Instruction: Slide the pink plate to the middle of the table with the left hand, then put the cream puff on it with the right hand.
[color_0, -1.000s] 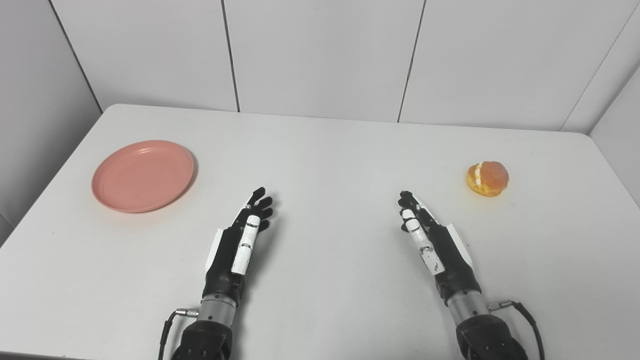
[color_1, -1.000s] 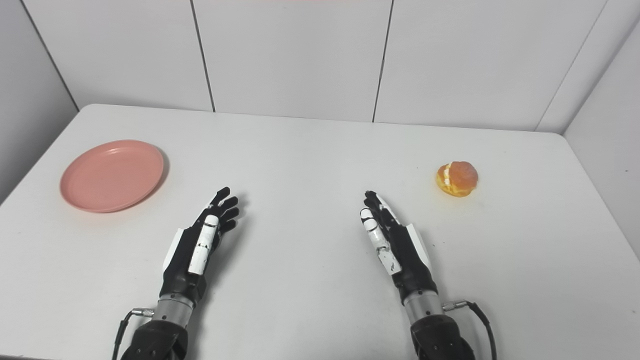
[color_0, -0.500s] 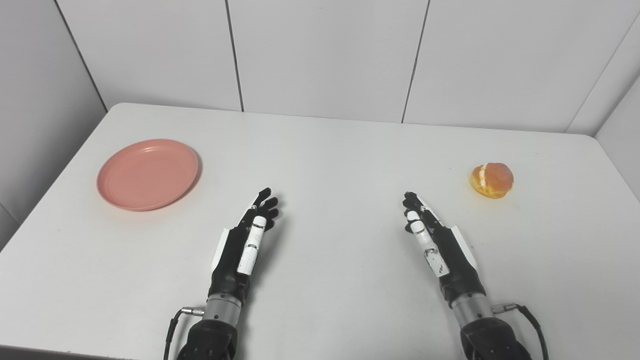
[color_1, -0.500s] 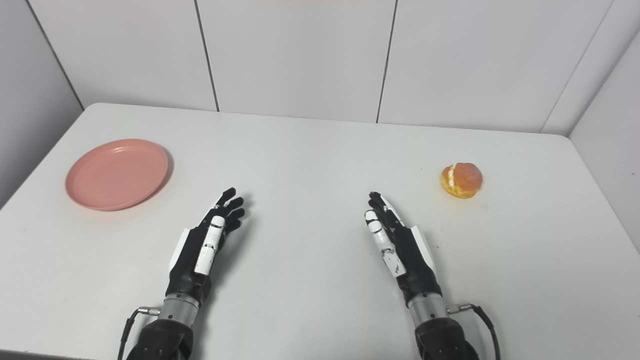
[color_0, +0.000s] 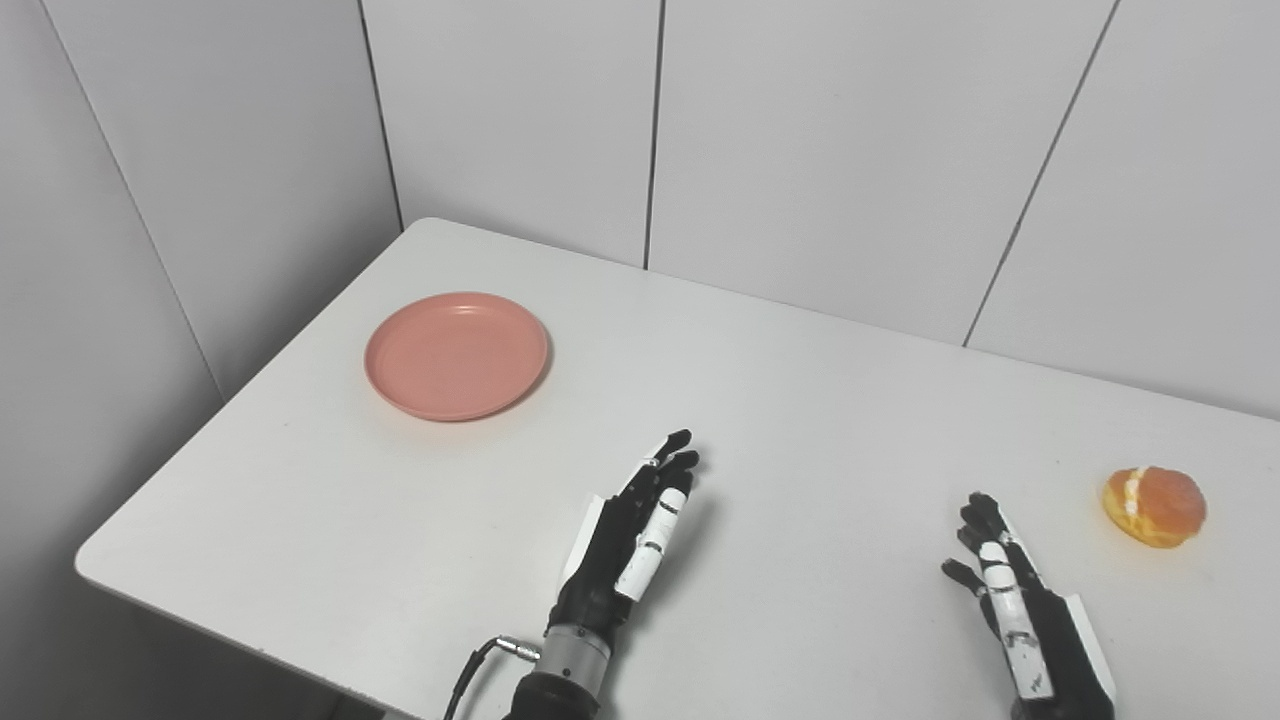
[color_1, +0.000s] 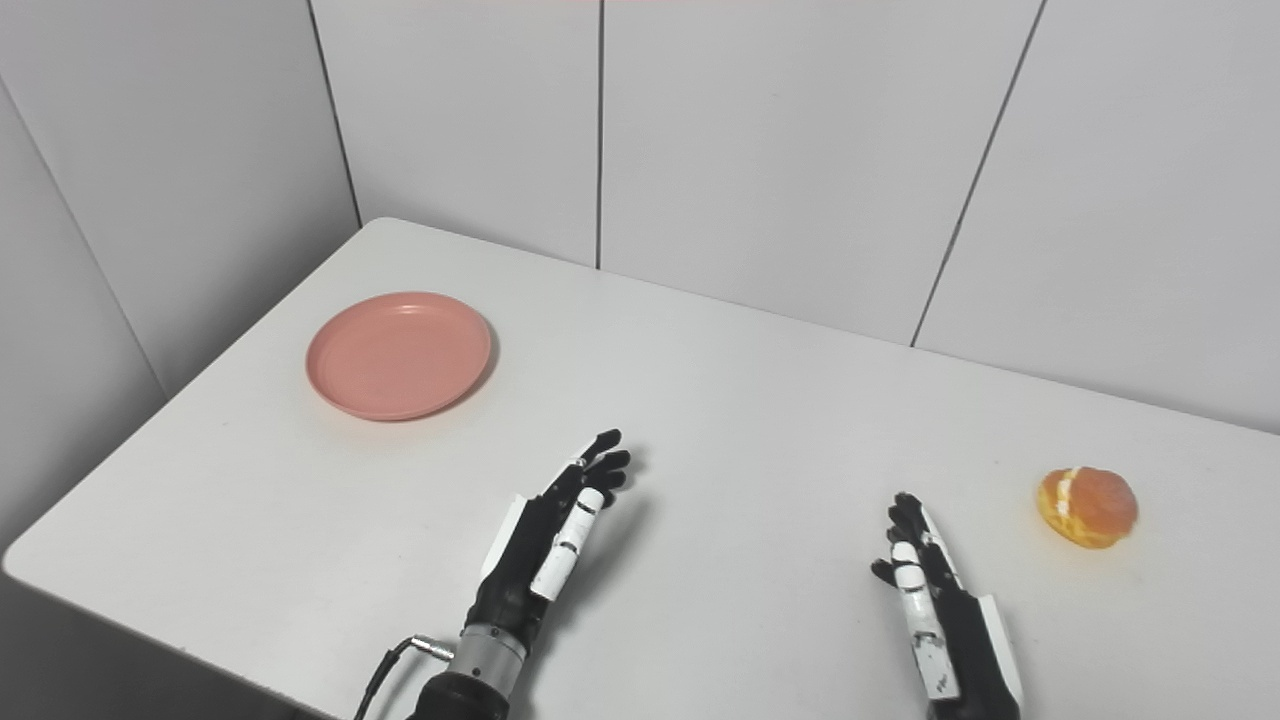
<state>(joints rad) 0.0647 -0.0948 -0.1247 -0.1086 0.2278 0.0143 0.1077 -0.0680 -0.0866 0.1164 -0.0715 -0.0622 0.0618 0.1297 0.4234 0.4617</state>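
Table (color_0: 850, 400): smooth matt white. Pink plate (color_0: 457, 354): smooth plastic-looking, slight sheen. Cream puff (color_0: 1155, 506): glossy glazed crust (right of the plate).

Camera view swung left; no shift among the things themselves.

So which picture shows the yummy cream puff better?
The right eye view shows the cream puff better: it sits farther in from the picture's edge, with bare table around it. In the left eye view the same puff is whole too, but nearer the right edge.
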